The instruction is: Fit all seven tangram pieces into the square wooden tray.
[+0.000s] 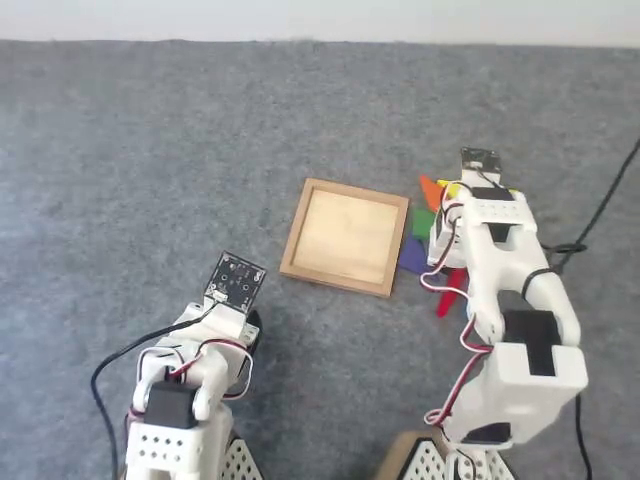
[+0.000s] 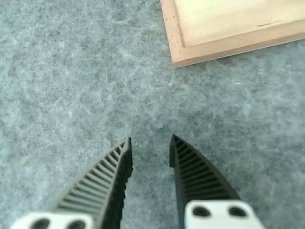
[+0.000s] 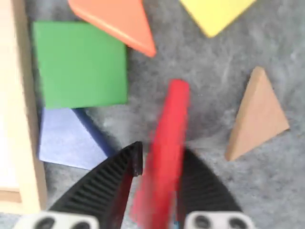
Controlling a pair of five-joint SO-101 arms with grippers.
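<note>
1. My right gripper clamps red piece, thin, on edge, near tray.
2. I see green piece, blue piece just beside tray rim.
3. My left gripper is slightly open over carpet by tray corner.

A grey, fuzzy, carpet-like surface is spreading across nearly the whole frame, taking soft, even light. Along the top edge of the frame, a pale wall is running as a narrow strip.

Green square, red piece, triangle blue, perhaps purple.
</note>
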